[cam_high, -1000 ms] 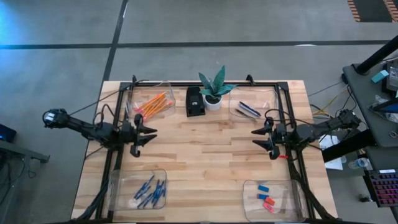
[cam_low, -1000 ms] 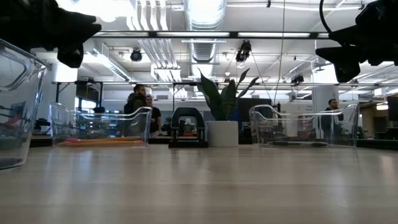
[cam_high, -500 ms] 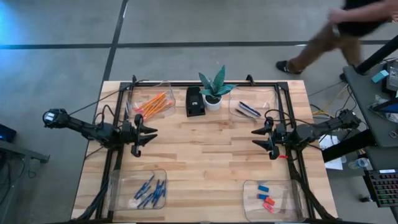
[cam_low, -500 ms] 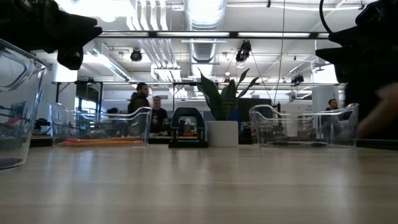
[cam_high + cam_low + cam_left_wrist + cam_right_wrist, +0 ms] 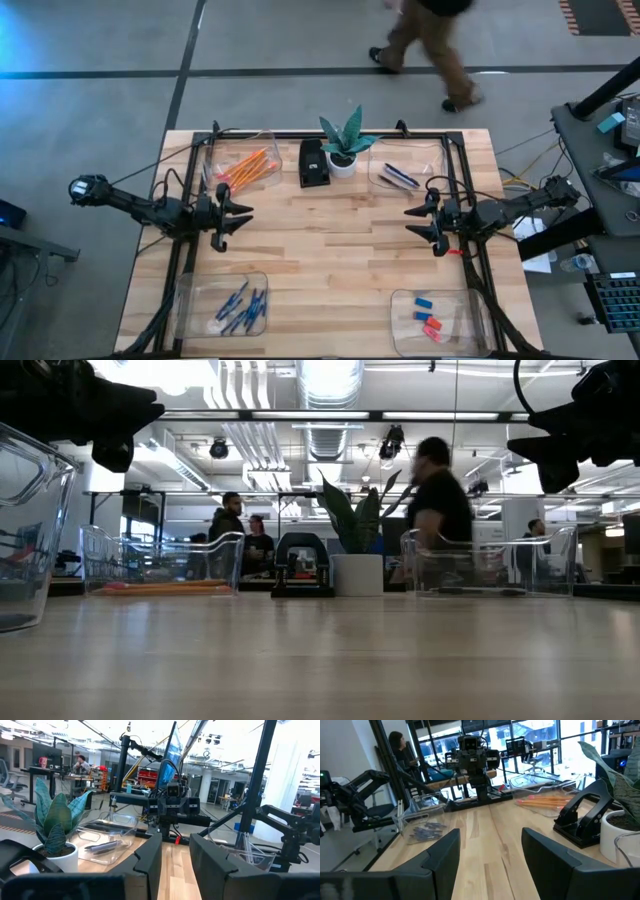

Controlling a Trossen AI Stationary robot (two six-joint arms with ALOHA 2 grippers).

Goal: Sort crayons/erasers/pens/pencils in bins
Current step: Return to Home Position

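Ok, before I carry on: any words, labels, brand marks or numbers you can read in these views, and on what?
None can be read.
Black box beside the potted plant: no legible marking.
Clear bins: no labels showing.
Screens and signs in the room behind the table: too small and blurred to read.

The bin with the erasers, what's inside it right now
The near right bin holds the erasers: two light blue blocks and a few red-pink ones. Nothing else shows inside, and neither gripper is over it.
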